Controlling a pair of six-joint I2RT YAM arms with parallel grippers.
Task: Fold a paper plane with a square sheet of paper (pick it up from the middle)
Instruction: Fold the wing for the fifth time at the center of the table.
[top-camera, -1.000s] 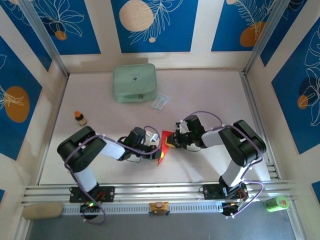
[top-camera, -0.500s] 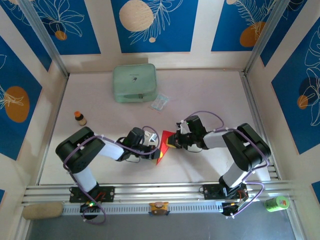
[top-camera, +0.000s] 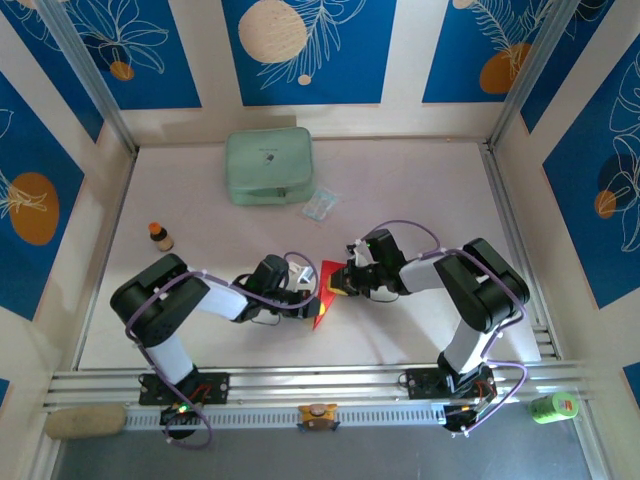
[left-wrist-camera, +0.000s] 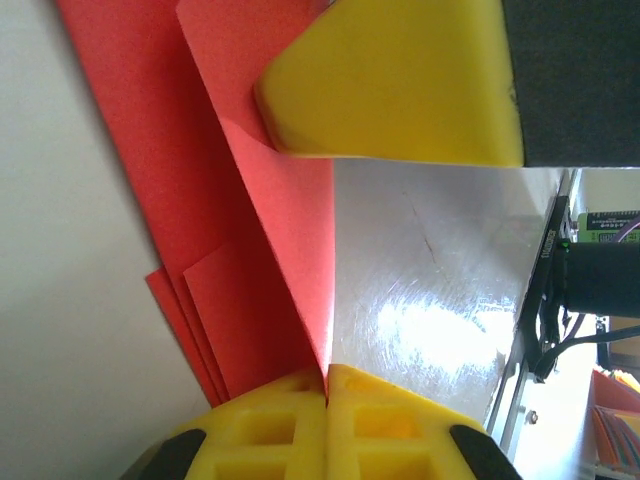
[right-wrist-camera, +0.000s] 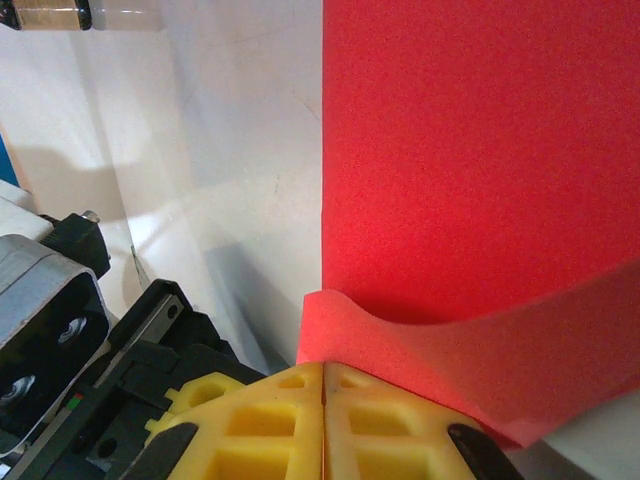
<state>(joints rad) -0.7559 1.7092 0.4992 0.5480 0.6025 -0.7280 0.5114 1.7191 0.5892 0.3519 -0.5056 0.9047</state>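
Top view: a white bench (top-camera: 420, 190) walled by blue-and-cream panels. A pale green pouch (top-camera: 268, 165) lies at the far centre, well apart from both arms.

The square sheet of paper (top-camera: 322, 308) is at mid-bench, between the two arms and held off the surface. It is bright red and already folded into a narrow triangle. Its long axis runs far to near, leaning slightly left, with the slim tip toward the near edge and the wider end at the far side.

The left gripper (top-camera: 310, 303) meets the sheet from the left and the right gripper (top-camera: 340, 283) from the right. Together they hide much of its middle and far end.

Left wrist view: the left gripper (left-wrist-camera: 327, 375) is closed with its yellow pads together on the sheet's (left-wrist-camera: 250, 250) edge. Layered folds show at left, and a yellow finger of the right gripper covers the upper part.

Right wrist view: the right gripper (right-wrist-camera: 322, 370) is likewise clamped on the sheet (right-wrist-camera: 480, 150), which curls at the pads.

A small clear plastic packet (top-camera: 320, 205) lies just beside the pouch. A small brown bottle (top-camera: 159, 236) stands upright near the left wall.
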